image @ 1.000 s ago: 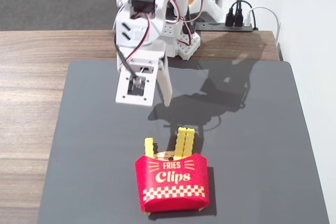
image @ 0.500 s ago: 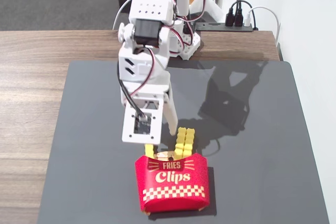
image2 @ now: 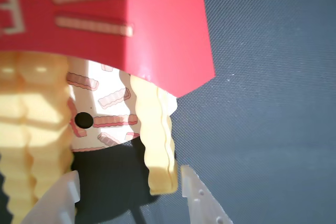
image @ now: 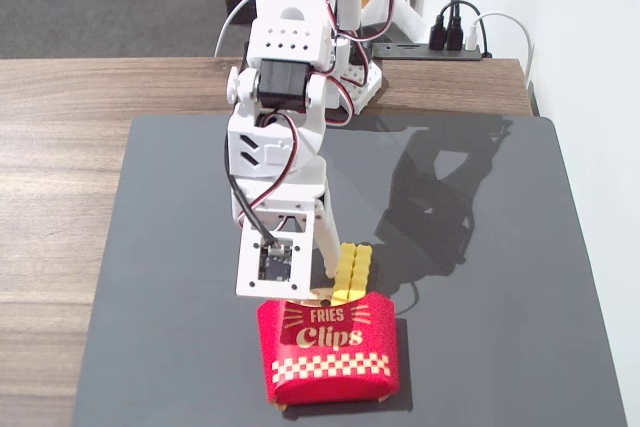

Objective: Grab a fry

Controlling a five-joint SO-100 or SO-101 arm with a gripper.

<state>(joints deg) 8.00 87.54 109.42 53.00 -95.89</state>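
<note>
A: Where's the fry (image2: 157, 135)?
B: Sticking out of the red carton (image: 328, 347) on the desk's dark mat (image: 500, 277), its tip between the pincer's (image2: 128, 195) 2 white fingers (image2: 202, 198).
A: Clenched?
B: No, released; the jaws stand apart, with the fry nearer the right one in the wrist view.

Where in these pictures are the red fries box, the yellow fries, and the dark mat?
red fries box (image: 328, 349), fixed view, on its printed front.
yellow fries (image: 352, 272), fixed view, on the crinkled part sticking out of the box.
dark mat (image: 500, 277), fixed view, on a bare patch.
</note>
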